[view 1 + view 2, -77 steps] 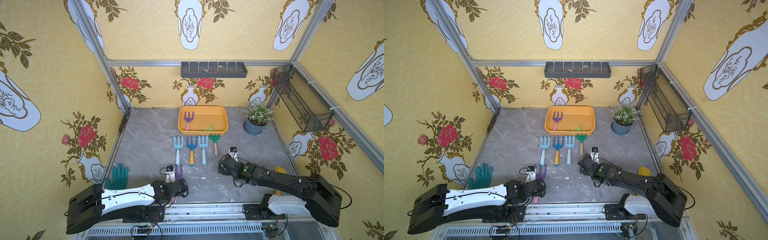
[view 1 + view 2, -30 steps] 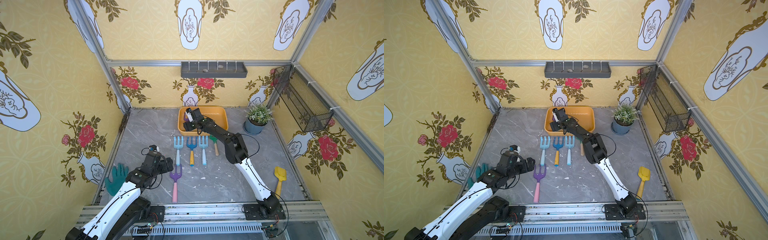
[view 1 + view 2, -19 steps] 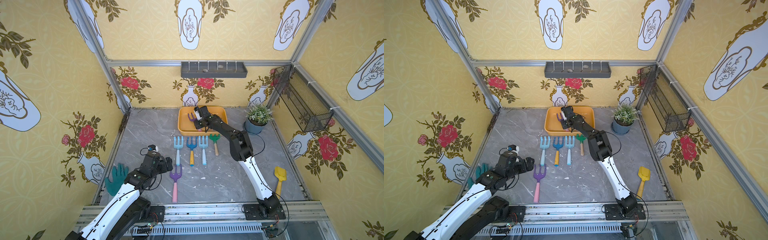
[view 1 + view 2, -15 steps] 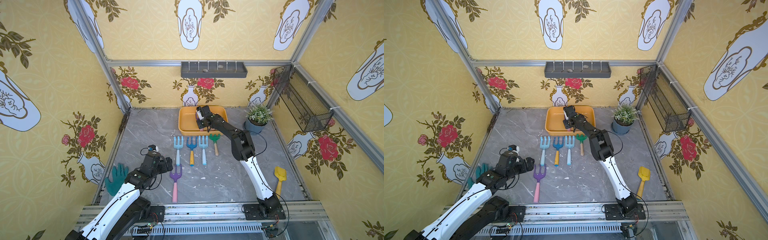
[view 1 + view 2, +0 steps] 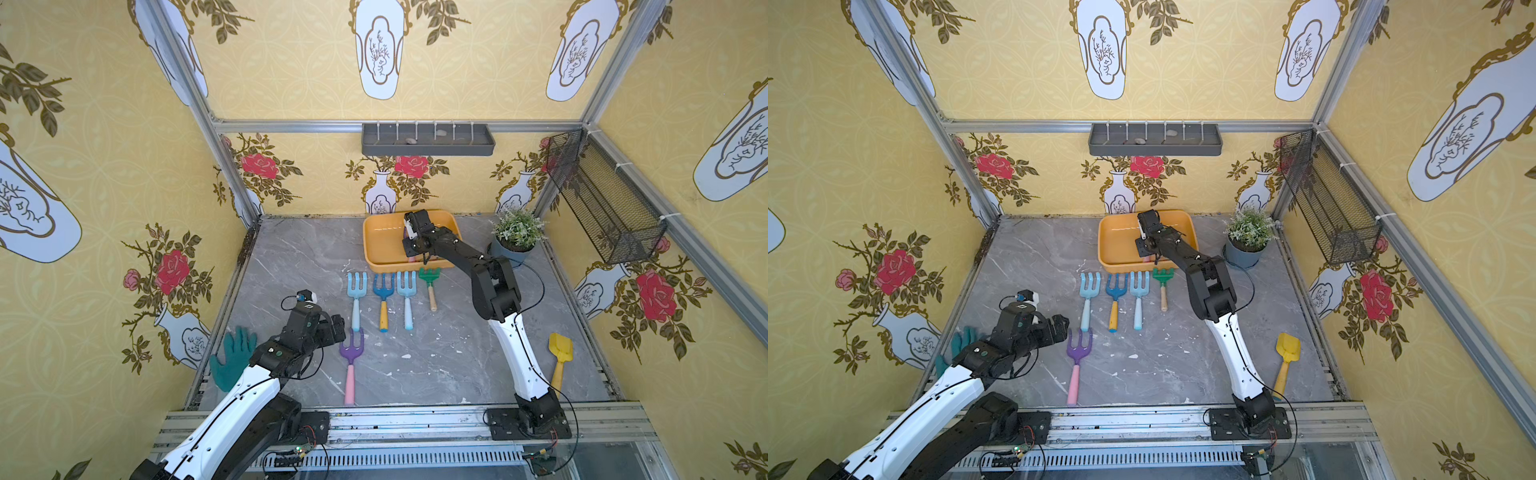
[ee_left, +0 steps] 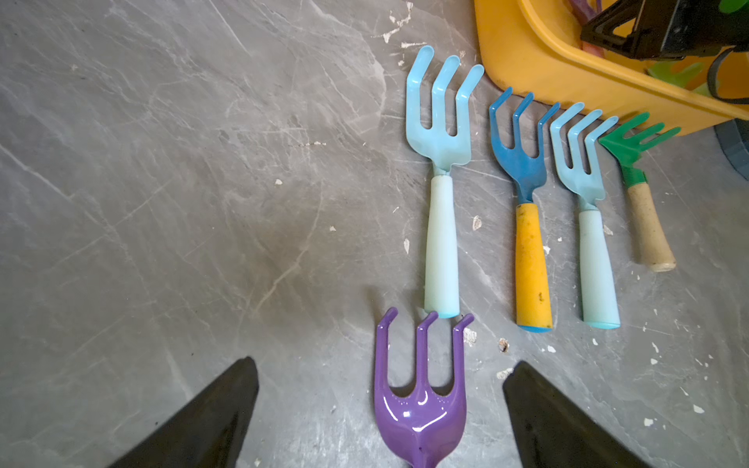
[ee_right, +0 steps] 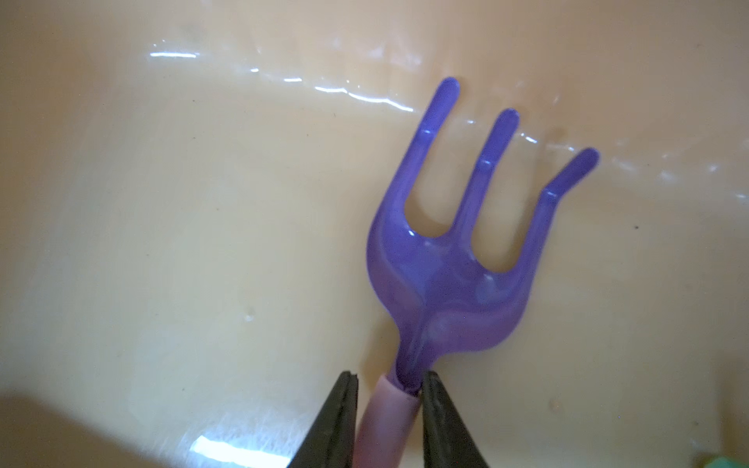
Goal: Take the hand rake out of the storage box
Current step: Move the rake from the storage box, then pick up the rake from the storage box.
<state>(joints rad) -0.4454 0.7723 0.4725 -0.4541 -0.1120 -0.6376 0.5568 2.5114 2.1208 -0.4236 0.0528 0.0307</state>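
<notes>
Right wrist view: the hand rake [image 7: 450, 279], a glossy, translucent purple plastic head with three tines bent at their tips on a matt pink handle, lies flat on the smooth floor of the storage box [image 7: 162, 202], a shallow orange-yellow plastic tray. The right tool [image 7: 389, 377] stands nearly closed, pinched on the neck where head meets handle. The rake's long axis runs aslant ahead of it, tines pointing away to the right (so a plain lift should carry it clear).

Left wrist view: the left tool [image 6: 381, 360] gapes fully, empty, above a second purple plastic rake [image 6: 421, 405] on the grey marbled surface [image 6: 162, 202].

In both top views the right arm [image 5: 494, 286] reaches into the box by its near wall, hiding the rake. The left arm [image 5: 249, 382] hangs well apart, so the lift looks like the right arm's job
</notes>
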